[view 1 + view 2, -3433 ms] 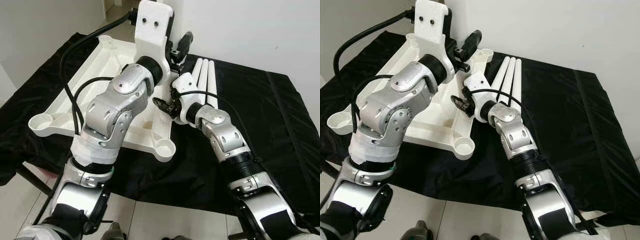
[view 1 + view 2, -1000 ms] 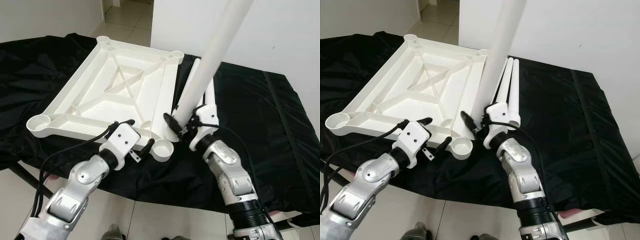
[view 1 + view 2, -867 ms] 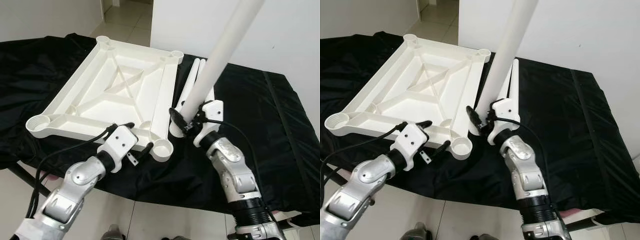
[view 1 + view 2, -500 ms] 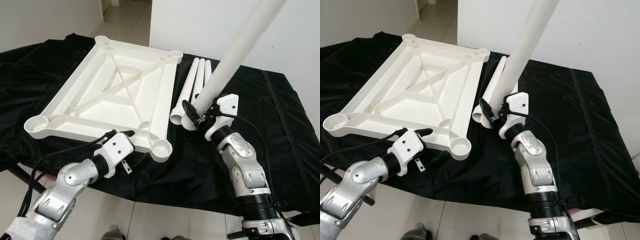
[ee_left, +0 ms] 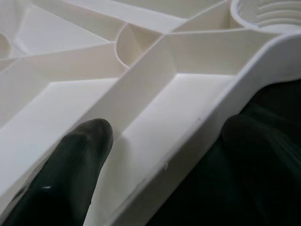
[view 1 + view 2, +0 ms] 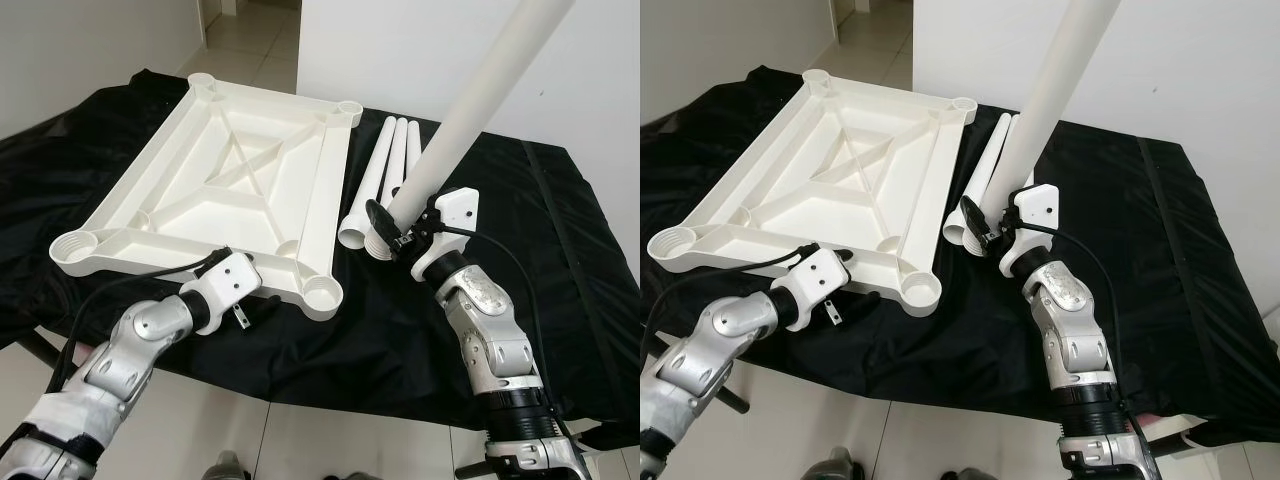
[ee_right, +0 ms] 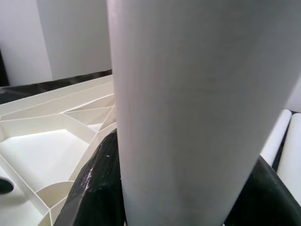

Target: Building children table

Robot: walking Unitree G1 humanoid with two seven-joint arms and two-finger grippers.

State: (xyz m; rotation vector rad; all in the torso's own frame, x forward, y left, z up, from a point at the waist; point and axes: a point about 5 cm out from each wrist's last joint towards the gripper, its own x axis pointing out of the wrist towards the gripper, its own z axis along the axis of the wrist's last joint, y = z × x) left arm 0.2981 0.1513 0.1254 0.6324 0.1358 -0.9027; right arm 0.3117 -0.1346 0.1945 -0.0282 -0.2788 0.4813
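The white table top (image 6: pixel 230 190) lies upside down on a black cloth, with a round socket at each corner. My left gripper (image 6: pixel 245 285) is open at its near edge. One finger (image 5: pixel 70 174) is inside the rim and the other (image 5: pixel 263 160) is outside over the cloth. The near right socket (image 6: pixel 322 293) is just beside it. My right gripper (image 6: pixel 392 225) is shut on a white table leg (image 6: pixel 470 110), held tilted up and to the right. The leg's lower end hangs by the ends of the other legs (image 6: pixel 375 170) lying on the cloth.
The black cloth (image 6: pixel 560 230) covers the whole work surface and hangs over its near edge, with tiled floor (image 6: pixel 330 450) below. A white wall (image 6: pixel 420 50) stands behind. Bare cloth lies to the right of the legs.
My right gripper has carried the leg to the right, away from the near right socket. My left gripper has come down onto the table top's near rim.
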